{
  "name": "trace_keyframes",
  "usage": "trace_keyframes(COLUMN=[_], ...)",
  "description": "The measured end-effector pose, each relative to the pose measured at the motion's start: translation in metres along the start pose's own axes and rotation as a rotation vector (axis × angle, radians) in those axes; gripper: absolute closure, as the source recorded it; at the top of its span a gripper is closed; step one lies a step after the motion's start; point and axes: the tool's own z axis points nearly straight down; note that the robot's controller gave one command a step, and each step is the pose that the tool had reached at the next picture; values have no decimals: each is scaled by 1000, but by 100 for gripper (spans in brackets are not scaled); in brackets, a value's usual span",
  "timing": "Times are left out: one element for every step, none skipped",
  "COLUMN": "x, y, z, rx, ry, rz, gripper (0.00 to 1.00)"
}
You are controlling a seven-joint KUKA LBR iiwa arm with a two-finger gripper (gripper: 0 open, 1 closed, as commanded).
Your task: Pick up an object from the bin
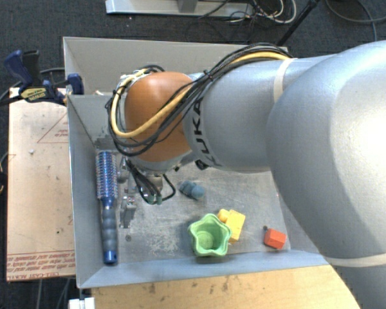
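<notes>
My gripper (126, 206) reaches down under the orange wrist cover at the bin's left side. It stands right beside a long blue brush (106, 198) that lies along the left wall, bristled end toward the back and handle toward the front. Whether it touches the brush I cannot tell. A small grey-blue lump (193, 190) lies on the floor a little to the gripper's right.
A green flower-shaped cup (210, 235) stands near the front wall with a yellow block (232, 223) against its right side. An orange block (275, 239) lies at the front right. The arm covers the bin's back and right.
</notes>
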Motion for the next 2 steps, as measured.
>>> trace_keyframes(x=[-34,-39], y=[-92,-157], z=[20,58], rx=[4,-10], ry=[-7,-12], rz=[42,140], gripper=[0,0])
